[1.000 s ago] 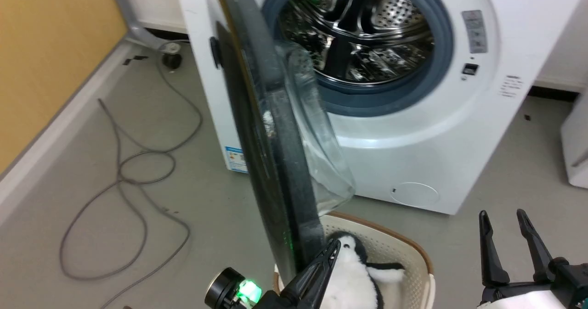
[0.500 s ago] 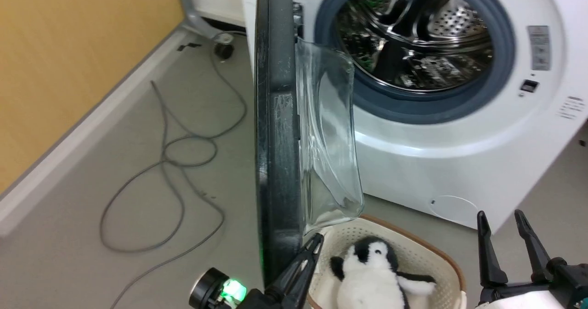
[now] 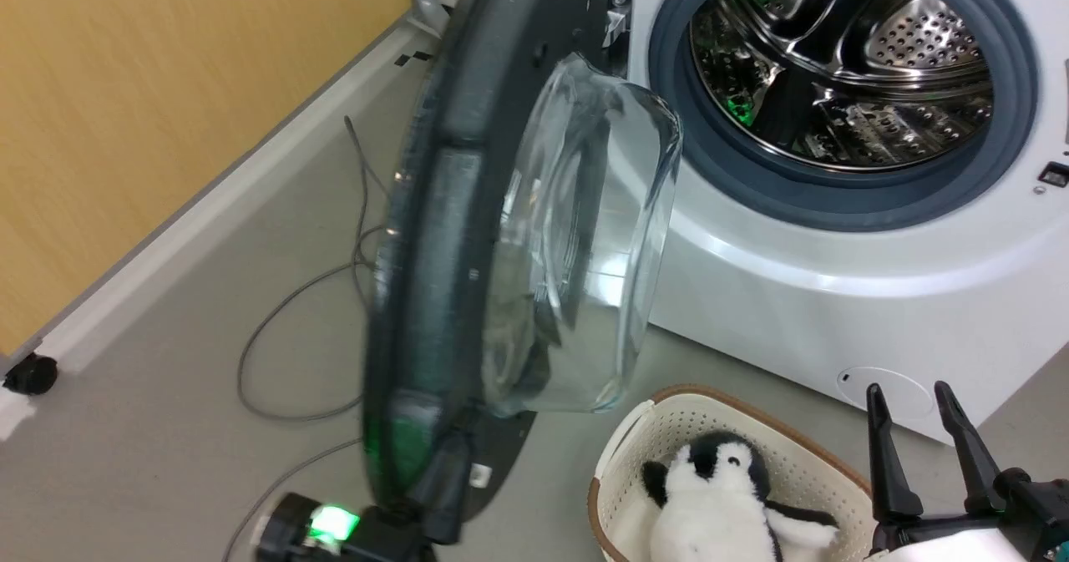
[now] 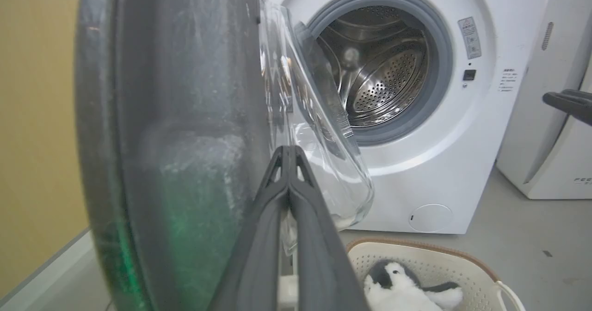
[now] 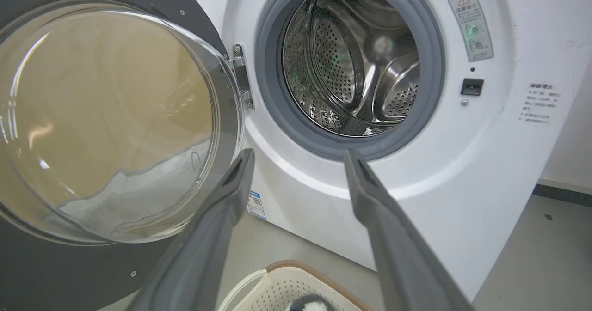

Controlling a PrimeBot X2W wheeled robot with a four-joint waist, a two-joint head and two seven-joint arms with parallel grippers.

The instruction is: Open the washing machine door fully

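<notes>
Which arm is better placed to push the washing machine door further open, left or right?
Left. The left claw, shut, is right at the inner side of the door, low down; the right claw, open, hovers apart by the basket.

My left gripper (image 4: 287,150) is pressed shut. Its two dark fingers (image 4: 259,237) meet in one narrow tip that aims toward 12 o'clock in its own wrist view. In the head view that arm comes in at about 7 o'clock, blurred, with a green light glowing on my left wrist (image 3: 324,525). My right gripper (image 3: 909,393) sits at 5 o'clock in the head view, with its fingers spread wide, pointing to 12 o'clock and holding nothing. In its own wrist view they rise from 6 o'clock, tips well apart.
</notes>
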